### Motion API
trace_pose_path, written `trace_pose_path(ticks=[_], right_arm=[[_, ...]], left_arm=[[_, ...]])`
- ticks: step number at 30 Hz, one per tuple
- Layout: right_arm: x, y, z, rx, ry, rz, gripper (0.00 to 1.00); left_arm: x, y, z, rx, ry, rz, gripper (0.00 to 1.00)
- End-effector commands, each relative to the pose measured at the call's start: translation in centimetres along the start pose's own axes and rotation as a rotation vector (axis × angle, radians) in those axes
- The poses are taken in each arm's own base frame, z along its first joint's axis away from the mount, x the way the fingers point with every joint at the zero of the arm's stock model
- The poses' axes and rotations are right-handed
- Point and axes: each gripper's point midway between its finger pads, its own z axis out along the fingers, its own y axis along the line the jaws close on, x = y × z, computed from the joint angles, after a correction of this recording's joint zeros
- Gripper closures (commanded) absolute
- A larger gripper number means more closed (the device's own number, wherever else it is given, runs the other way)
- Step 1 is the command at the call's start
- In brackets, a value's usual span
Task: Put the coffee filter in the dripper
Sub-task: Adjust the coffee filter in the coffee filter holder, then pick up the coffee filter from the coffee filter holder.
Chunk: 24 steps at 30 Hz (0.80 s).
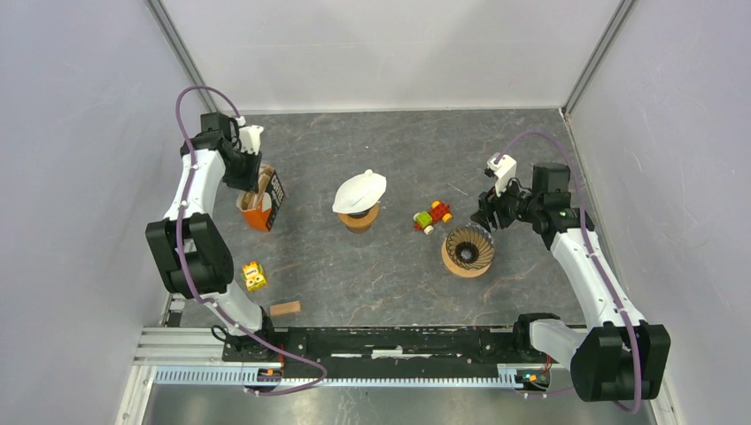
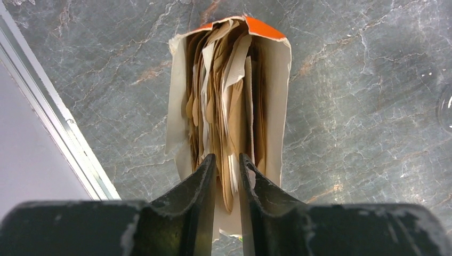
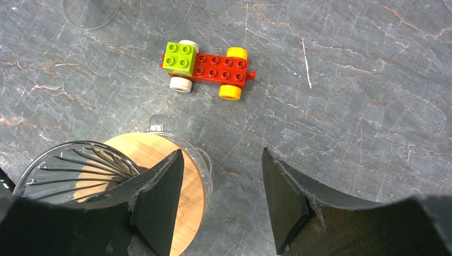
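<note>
Left tool (image 2: 226, 173) is seen closed to a narrow slit inside the open top of the filter pack (image 2: 277, 106). Brown coffee filter (image 2: 234, 117) edges appear pinched between its fingers, though whether only one sheet is caught cannot be told. Right tool (image 3: 221, 160) is spread wide and empty, with the dripper (image 3: 80, 170) just beside it on the counter (image 3: 346, 80). Picking is judged to be in hand; next, a single filter must be drawn upward and carried across to the dripper.

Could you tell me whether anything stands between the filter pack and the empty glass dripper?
Yes. Between the filter pack, where the left gripper pinches a filter, and the glass dripper stand a brown vessel under a white cover and a toy car.
</note>
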Motion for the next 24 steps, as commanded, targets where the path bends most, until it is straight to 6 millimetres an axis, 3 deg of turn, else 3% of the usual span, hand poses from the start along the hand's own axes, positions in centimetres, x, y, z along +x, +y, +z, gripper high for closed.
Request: trace_pose_path(ticks=[1,10,19,24], right_arm=[[-0.2,-0.1,-0.3,0.02,-0.016,-0.011,0.38],[-0.2,-0.1,-0.4,0.024,-0.018,-0.014,0.37],[-0.1,-0.1,-0.4,0.026,-0.018,-0.016,0.37],[-0.1,-0.1,-0.4,0.028,-0.018,-0.016,0.37]], left_arm=[[-1.0,1.0,0.4,-0.021,-0.03,0.044,0.72],[-0.7,0.7,1.2,0.005,-0.016,0.035,0.77],[-0.9,0.5,0.9,0.01,-0.024,0.032,0.97],[-1.2,0.4,0.2,0.012,-0.034,0.034,0.98]])
